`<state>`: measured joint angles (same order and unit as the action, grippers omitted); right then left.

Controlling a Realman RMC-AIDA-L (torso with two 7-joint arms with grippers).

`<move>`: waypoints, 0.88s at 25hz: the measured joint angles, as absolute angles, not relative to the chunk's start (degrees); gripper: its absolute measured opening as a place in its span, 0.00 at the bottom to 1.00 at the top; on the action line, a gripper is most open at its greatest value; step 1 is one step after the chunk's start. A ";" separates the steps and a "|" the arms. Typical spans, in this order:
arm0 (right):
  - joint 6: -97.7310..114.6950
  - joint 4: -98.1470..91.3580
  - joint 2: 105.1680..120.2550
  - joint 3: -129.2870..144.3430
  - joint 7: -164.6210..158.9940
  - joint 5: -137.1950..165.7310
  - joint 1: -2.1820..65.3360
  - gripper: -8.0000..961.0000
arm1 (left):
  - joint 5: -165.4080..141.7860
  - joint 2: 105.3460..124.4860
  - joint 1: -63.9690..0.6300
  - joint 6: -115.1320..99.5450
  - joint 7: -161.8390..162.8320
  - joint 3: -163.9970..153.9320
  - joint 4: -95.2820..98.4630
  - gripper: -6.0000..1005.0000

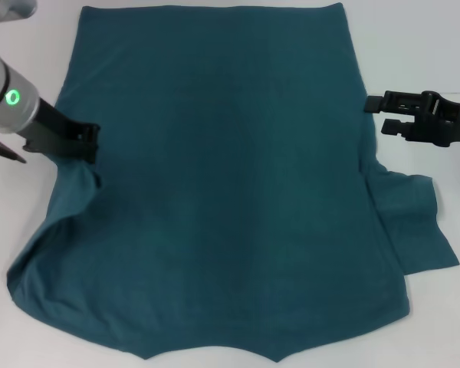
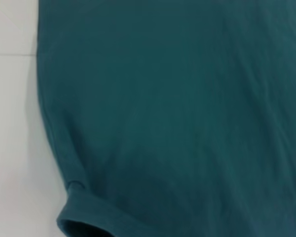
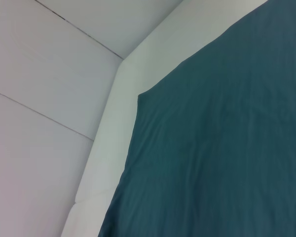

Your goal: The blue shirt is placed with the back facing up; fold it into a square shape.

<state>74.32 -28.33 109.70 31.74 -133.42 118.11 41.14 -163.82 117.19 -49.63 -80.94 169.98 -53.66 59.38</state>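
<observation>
While blue shirt point(image 1: 230, 176) lies flat — soft, plain | left end effector point(image 1: 88, 144) clenched on sleeve | right end effector point(image 1: 377, 115) released

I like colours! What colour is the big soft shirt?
Dark teal-blue short-sleeved shirt, plain, clearest in the head view.

Blue shirt point(image 1: 222, 176) — plain dark teal, no pattern — on a white table point(image 1: 429, 46)

Left arm reaching in from the head view's left edge, a green ring light lit on its wrist, left gripper point(image 1: 90, 143) low at the shirt's left side, right gripper point(image 1: 383, 115) held level at the right edge, two dark fingers point(image 1: 382, 101) parted.
</observation>
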 joint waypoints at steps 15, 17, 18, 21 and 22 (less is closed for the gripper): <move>74.57 -29.31 109.46 33.14 -130.55 118.12 41.13 0.77 | -153.03 117.69 -49.75 -77.45 155.13 -48.06 52.50 0.03; 74.10 -29.48 109.48 33.46 -130.23 118.15 41.15 0.77 | -146.72 117.77 -48.47 -80.15 147.55 -45.52 52.77 0.10; 73.96 -29.50 109.48 33.54 -129.77 118.15 41.16 0.77 | -142.65 117.81 -47.00 -81.93 142.71 -43.63 53.15 0.13; 74.23 -29.68 109.43 33.56 -127.46 118.12 41.04 0.77 | -135.47 117.72 -43.02 -84.23 137.60 -39.60 54.05 0.25; 74.61 -29.99 109.41 33.69 -126.65 118.12 40.94 0.77 | -132.98 117.56 -41.38 -84.95 136.16 -38.04 54.07 0.31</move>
